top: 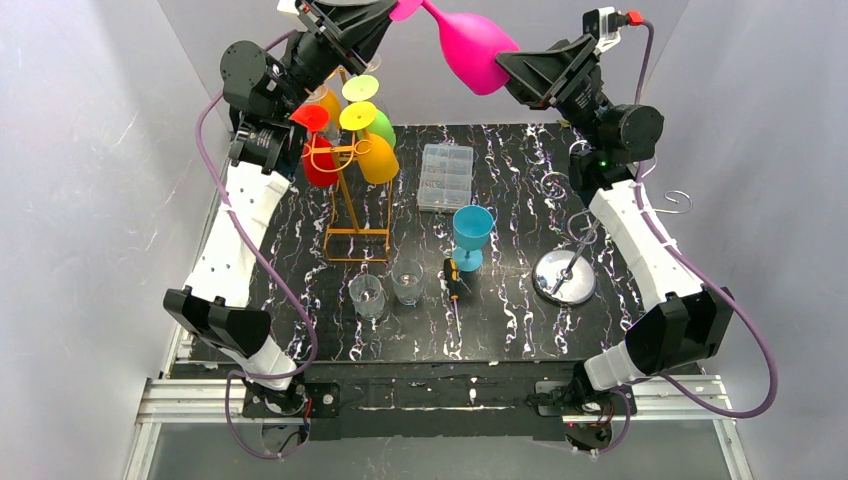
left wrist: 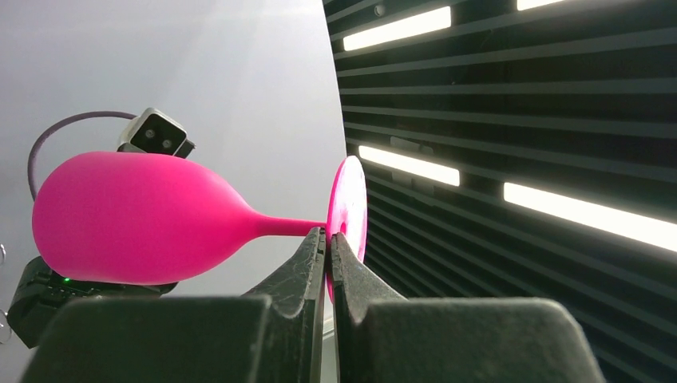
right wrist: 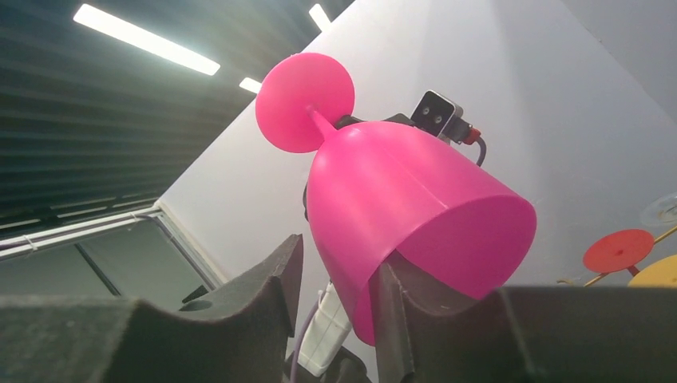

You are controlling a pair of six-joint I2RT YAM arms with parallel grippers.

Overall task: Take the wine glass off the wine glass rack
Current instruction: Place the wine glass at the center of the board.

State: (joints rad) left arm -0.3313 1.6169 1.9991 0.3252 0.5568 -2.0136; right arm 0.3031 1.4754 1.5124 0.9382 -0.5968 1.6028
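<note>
A pink wine glass [top: 470,50] hangs high in the air between both arms, lying sideways, away from the orange wire rack [top: 357,243]. My left gripper [top: 397,14] is shut on the rim of its round foot [left wrist: 349,203]. In the left wrist view the bowl [left wrist: 136,215] points away to the left of the left gripper [left wrist: 328,235]. My right gripper [top: 515,70] is at the bowl's mouth. In the right wrist view the right gripper [right wrist: 339,255] has one finger inside the bowl [right wrist: 399,199] and the other outside, with a gap to the wall.
Red [top: 318,160], yellow [top: 375,155] and green [top: 382,126] glasses hang on the rack. A teal goblet [top: 471,235], two clear tumblers [top: 367,295], a screwdriver [top: 453,285], a clear plastic box [top: 445,177] and a chrome hook stand [top: 565,275] sit on the black table.
</note>
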